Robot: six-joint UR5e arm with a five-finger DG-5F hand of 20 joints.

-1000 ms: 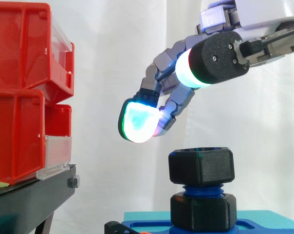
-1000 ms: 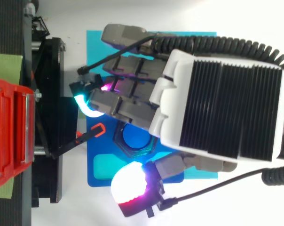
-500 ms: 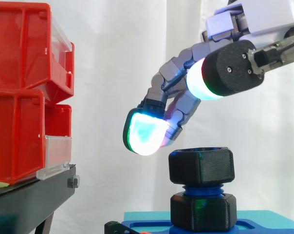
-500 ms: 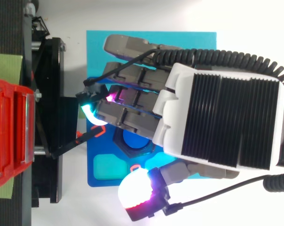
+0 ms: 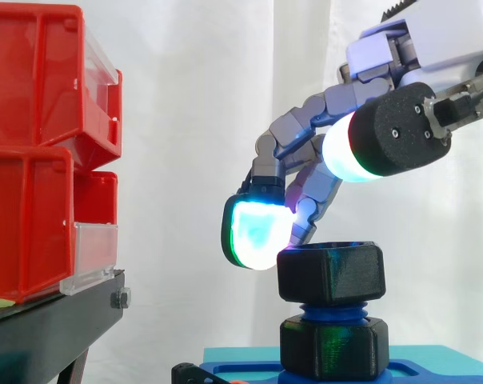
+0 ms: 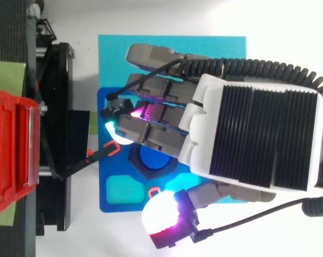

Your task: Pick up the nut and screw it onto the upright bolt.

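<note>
Just above the nut [image 5: 330,272], the robot hand [image 6: 258,139] hangs loosely open, gripping nothing.

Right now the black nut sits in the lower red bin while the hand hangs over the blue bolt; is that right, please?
Not quite: the side view shows the nut sitting on top of the blue bolt, not in a bin. The hand does hang over the bolt.

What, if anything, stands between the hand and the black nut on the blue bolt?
Nothing visible does. The hand hangs just above the nut, with one glowing fingertip beside its upper edge in the side view; no object lies between them. The nut already sits on the bolt thread.
</note>
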